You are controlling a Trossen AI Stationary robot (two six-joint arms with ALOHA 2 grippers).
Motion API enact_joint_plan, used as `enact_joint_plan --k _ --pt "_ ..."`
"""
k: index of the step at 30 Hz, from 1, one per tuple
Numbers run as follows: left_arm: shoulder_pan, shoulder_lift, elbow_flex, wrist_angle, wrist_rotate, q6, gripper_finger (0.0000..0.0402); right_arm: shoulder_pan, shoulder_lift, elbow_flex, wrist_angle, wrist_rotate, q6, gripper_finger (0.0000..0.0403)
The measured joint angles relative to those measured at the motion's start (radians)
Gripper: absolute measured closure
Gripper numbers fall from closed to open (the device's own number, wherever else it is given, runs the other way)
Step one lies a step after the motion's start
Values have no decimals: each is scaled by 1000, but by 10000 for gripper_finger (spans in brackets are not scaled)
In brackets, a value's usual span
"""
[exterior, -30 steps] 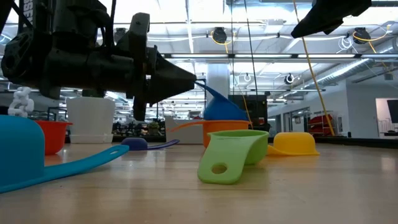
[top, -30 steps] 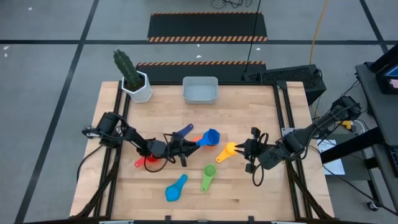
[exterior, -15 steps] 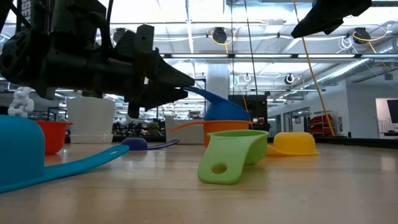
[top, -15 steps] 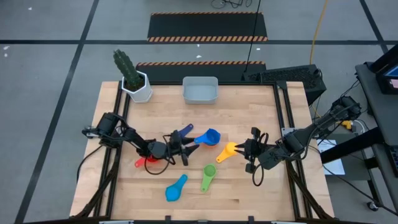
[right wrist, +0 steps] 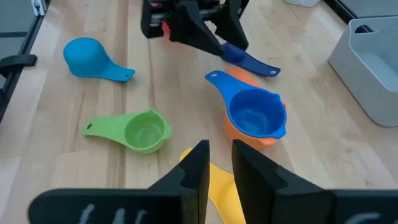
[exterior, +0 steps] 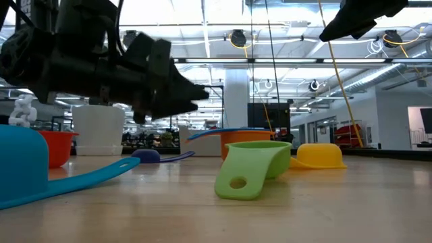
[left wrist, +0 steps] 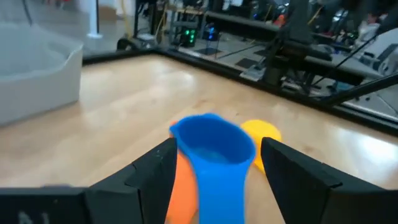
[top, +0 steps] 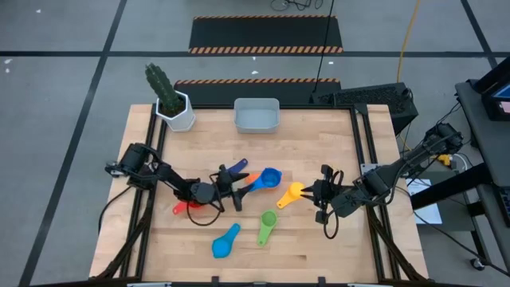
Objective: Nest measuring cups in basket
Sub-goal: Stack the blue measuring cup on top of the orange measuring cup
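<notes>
The left gripper point(top: 231, 188) is seen with jaws spread, the blue cup point(top: 270, 177) sat in the orange cup point(top: 256, 182) just ahead, handle aimed back between them. The right gripper point(top: 320, 194) is kept nearly pinched together, empty, by the yellow cup point(top: 294, 191). The basket point(top: 256, 116) is well beyond, nearer the left arm.

Two dark, near-black jointed arms, slim matte links, bulky rounded joint housings, black cables looping beside each arm, left claw point(top: 236, 182) with flat wedge-shaped tapering black fingers, right claw point(top: 321, 194) with straight dark fingers
</notes>
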Motion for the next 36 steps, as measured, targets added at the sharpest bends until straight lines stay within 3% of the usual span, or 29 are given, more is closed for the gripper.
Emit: enact_joint_plan --k 5,10,14,18,36 --pt "-51 -117 12 -109 -1 165 157 0 0 0 0 0 0 342" --pt "-87 -199 135 -574 -60 220 110 0 0 -1 1 1 0 342" --pt "-78 -156 271 -916 -100 160 52 0 0 -1 2 2 8 342" --pt "-40 -94 353 -1067 -39 98 9 0 0 -1 2 2 18 342" --pt "66 -53 394 -1225 119 51 10 0 0 -1 -14 0 19 342"
